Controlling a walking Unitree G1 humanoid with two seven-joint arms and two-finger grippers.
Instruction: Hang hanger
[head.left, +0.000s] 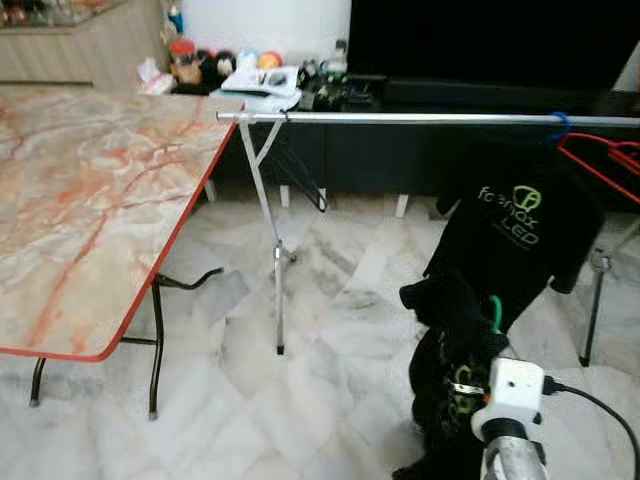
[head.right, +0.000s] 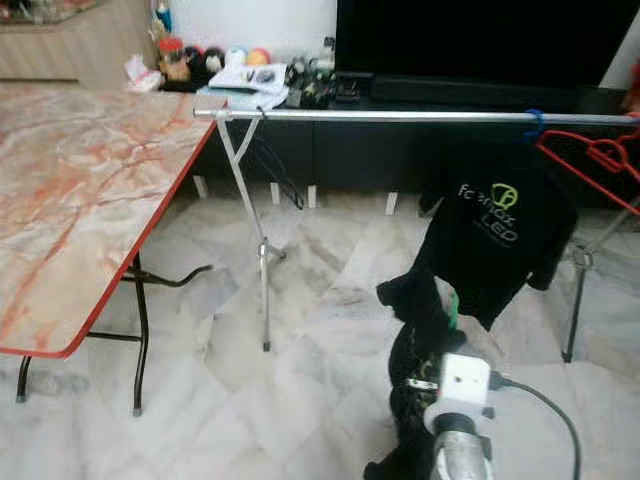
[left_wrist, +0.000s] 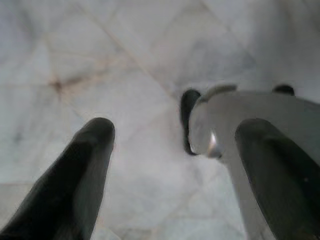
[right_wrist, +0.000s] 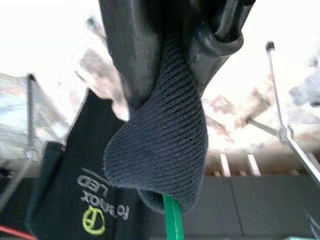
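A green hanger (head.left: 494, 312) carries a black garment (head.left: 450, 345), held low at the right in front of me. My right gripper (right_wrist: 170, 65) is shut on the garment's ribbed collar, and the hanger's green neck (right_wrist: 173, 220) pokes out of it. The silver rail (head.left: 400, 118) of a clothes rack runs across above and beyond the garment. A black printed T-shirt (head.left: 520, 225) hangs from the rail on a blue hanger (head.left: 558, 127), right behind the held garment. My left gripper (left_wrist: 177, 129) hangs open over the marble floor.
A marble-patterned folding table (head.left: 90, 190) with a red edge stands at the left, close to the rack's leg (head.left: 275, 250). A red hanger hangs at the rail's right end. A dark TV console (head.left: 450, 100) with clutter stands behind the rack.
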